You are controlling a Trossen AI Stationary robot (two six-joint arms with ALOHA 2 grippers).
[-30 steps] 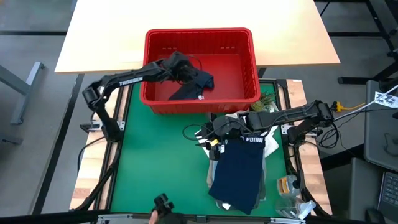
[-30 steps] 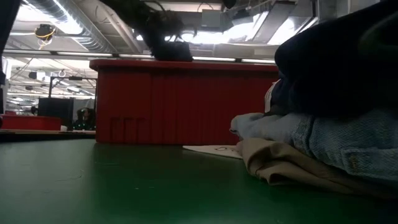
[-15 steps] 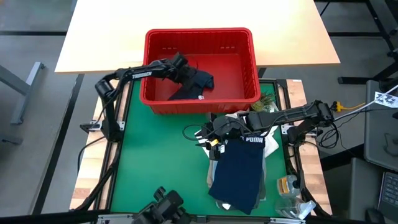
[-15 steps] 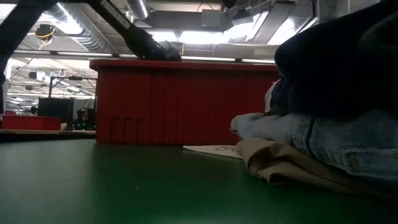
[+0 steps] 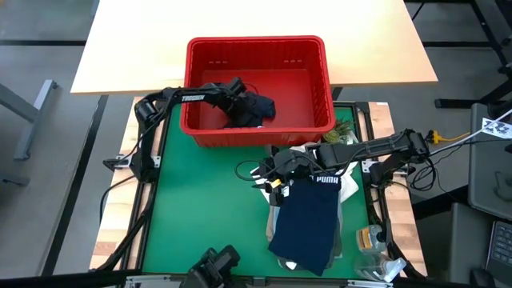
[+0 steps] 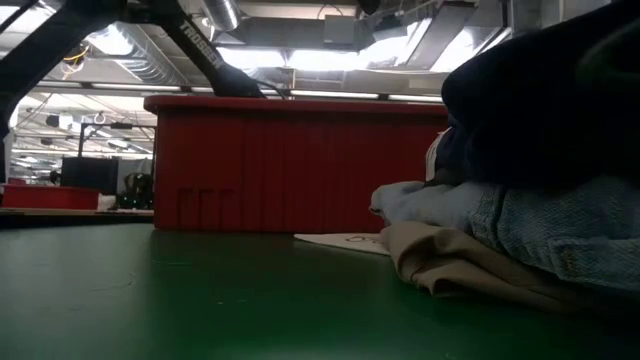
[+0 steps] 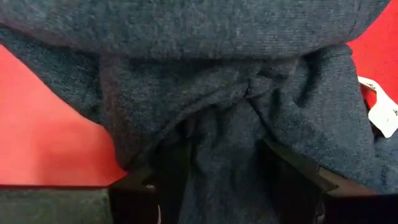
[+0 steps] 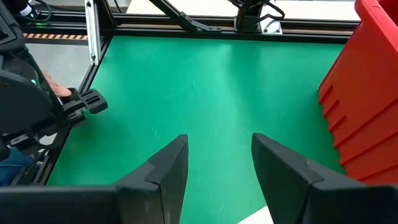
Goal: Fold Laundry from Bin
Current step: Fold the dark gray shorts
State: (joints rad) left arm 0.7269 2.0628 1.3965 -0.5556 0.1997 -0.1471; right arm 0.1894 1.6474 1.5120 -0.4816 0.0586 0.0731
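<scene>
Nearest you, the folded laundry stack sits on the green mat, navy shorts on top; the garments beneath are mostly covered. Your right gripper waits at the stack's edge, fingers spread and empty. Farther off, your left gripper is in the red bin, pushed into a dark navy garment; cloth lies between its spread fingers, but you cannot tell whether it is gripped.

Even overhead light; low view dim, backlit, perhaps blurred.

Left claw tips buried in dark garment, grip on it unclear.
</scene>
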